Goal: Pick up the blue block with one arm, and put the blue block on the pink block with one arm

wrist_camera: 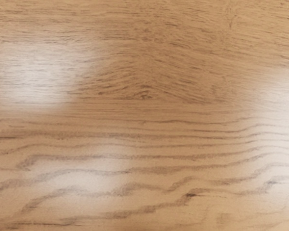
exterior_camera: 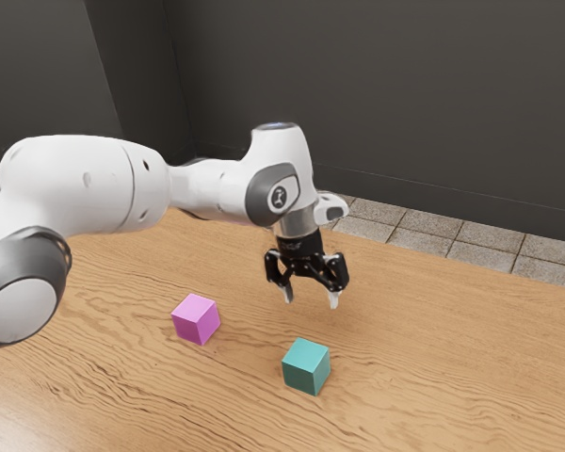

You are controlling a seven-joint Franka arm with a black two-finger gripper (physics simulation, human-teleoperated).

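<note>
Our side camera looks obliquely down across the light wooden table (exterior_camera: 452,395); our wrist camera faces it closely.

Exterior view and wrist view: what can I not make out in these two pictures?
Exterior view: the arm is cut off by the left edge, so its base is hidden.
Exterior view: the far faces of the blue block and the pink block are hidden by the blocks themselves.
Wrist view: which patch of the table this grain is cannot be told.
</note>
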